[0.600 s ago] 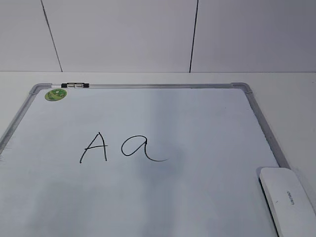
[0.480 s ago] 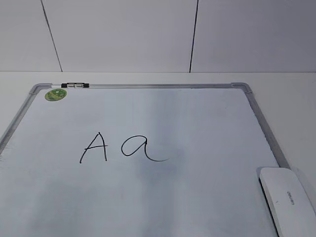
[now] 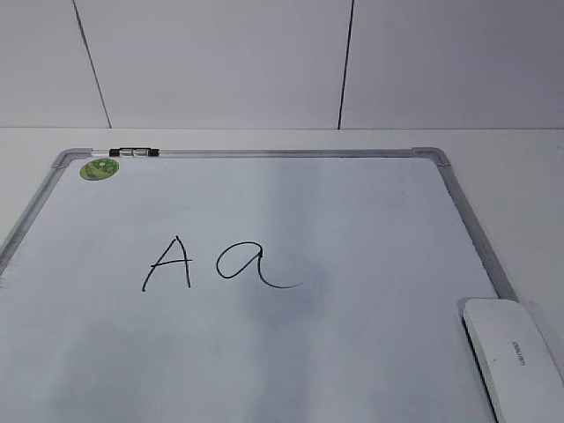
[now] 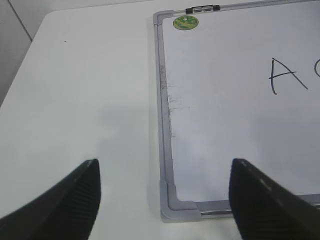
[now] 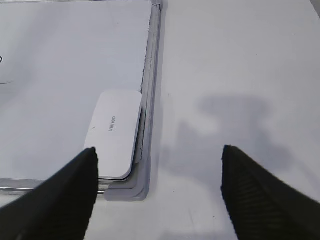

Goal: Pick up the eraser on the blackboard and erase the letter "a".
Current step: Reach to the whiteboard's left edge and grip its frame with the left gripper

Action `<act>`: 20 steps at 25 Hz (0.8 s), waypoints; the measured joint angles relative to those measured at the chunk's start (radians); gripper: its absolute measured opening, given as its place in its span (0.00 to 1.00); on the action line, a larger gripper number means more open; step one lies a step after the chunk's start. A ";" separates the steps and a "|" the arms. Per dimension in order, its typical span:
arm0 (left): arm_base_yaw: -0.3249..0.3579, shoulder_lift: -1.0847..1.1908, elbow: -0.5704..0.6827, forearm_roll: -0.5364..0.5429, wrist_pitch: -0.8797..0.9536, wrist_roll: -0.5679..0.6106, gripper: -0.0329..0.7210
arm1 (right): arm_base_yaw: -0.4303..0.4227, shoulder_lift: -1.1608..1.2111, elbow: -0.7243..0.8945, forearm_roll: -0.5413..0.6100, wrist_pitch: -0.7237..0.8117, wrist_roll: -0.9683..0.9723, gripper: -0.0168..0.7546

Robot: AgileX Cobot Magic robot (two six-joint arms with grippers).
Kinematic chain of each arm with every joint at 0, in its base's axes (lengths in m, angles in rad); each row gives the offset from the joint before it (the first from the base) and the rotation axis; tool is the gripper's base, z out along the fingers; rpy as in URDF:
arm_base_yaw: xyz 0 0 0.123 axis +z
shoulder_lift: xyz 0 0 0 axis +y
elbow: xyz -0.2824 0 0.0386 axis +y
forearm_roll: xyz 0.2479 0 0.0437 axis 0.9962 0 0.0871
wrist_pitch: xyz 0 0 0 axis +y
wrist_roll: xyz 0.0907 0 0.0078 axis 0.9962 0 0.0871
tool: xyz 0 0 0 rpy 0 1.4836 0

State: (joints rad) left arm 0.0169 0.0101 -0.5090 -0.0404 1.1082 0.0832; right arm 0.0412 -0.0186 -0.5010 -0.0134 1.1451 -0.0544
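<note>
Two letters share the blackboard (image 3: pixel 370 229), which lies flat on the white table (image 5: pixel 240 60), and that is the biggest hazard I see: the capital "A" (image 3: pixel 169 263) sits just beside the letter "a" (image 3: pixel 251 264), so a broad or badly aimed wipe would likely smear the wrong one or leave the trailing tail behind. Next, the eraser (image 3: pixel 514 359) rests in the board's near right corner, hard against the silver frame (image 5: pixel 154 75) and the grey corner cap (image 5: pixel 131 187); a finger coming down on that side could strike the frame, or nudge the glossy block so it slides instead of being caught. Its smooth rounded shell looks slippery, so a shallow pinch might let it tilt.

Both pairs of fingers stand spread wide and carry nothing. In the right wrist view the right gripper (image 5: pixel 157 192) hangs above the table just beside the corner, its left finger (image 5: pixel 65 200) over the eraser's near edge, though contact cannot be judged. The left gripper (image 4: pixel 162 200) straddles the opposite near corner, well apart from the eraser, its fingers (image 4: pixel 65 202) empty.
</note>
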 joint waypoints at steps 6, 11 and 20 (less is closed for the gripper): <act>0.000 0.000 0.000 0.000 0.000 0.000 0.83 | 0.000 0.000 0.000 0.000 0.000 0.000 0.78; 0.000 0.000 0.000 0.000 0.000 0.000 0.83 | 0.000 0.000 0.000 0.000 0.000 0.000 0.78; 0.000 0.000 0.000 0.002 0.000 0.000 0.83 | 0.000 0.000 0.000 0.000 0.000 0.000 0.78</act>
State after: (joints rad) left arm 0.0169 0.0101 -0.5090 -0.0389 1.1082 0.0832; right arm 0.0412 -0.0186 -0.5010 -0.0134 1.1451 -0.0544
